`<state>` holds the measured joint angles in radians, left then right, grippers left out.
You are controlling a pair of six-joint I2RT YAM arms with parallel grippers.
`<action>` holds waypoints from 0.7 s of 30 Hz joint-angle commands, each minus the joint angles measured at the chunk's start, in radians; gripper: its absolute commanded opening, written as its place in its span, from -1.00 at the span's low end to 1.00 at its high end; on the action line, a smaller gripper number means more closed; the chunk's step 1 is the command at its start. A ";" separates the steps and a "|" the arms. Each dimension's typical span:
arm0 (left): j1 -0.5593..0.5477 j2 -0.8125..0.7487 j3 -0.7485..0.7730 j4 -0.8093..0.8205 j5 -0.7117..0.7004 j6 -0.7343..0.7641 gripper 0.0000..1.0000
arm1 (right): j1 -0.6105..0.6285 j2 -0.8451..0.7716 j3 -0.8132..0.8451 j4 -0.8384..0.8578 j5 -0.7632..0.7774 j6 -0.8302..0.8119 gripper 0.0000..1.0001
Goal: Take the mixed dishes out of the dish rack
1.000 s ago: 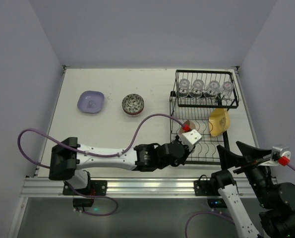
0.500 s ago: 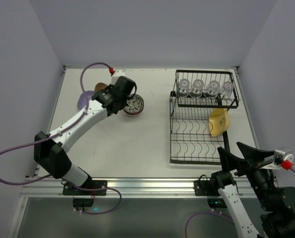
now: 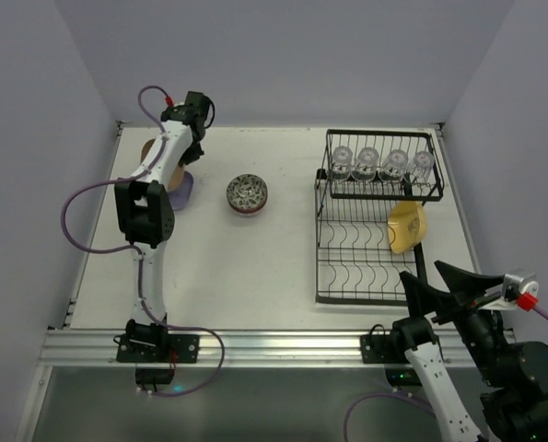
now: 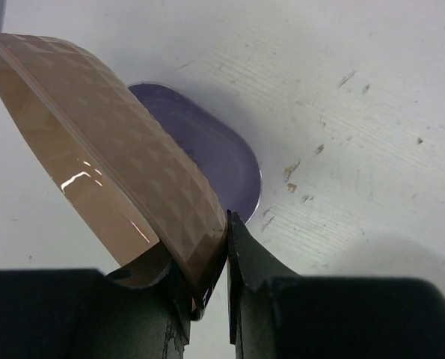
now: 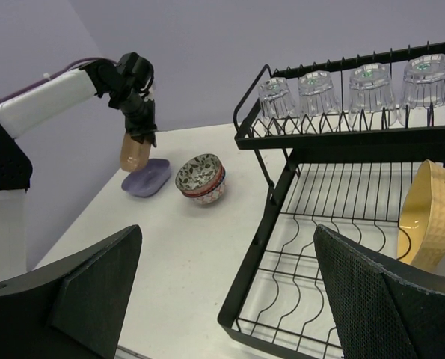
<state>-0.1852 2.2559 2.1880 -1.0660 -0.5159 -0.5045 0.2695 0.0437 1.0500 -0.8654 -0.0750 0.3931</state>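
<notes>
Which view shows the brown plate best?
The left wrist view: the brown plate is close and large, its rim pinched in the left gripper, over the lavender plate. The right wrist view shows it small; the top view shows only a sliver beside the arm.

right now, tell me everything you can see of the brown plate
The brown plate is a rounded-square dish, glossy tan with a faint embossed diamond pattern, ceramic-looking. The left gripper pinches its rim, holding it on edge near the far left corner of the table, over the lavender plate. Whether it touches that plate is unclear.
</notes>
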 commanded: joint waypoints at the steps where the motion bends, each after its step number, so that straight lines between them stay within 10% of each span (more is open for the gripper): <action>1: 0.010 -0.007 0.082 -0.104 0.013 0.034 -1.00 | 0.000 -0.016 -0.015 0.042 -0.026 -0.010 0.98; 21: 0.020 -0.016 -0.119 0.031 0.060 0.080 -0.67 | 0.000 -0.039 -0.027 0.032 -0.031 0.006 0.98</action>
<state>-0.1761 2.2749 2.0724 -1.0828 -0.4732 -0.4446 0.2695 0.0113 1.0058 -0.8448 -0.0971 0.3985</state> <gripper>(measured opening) 0.217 0.990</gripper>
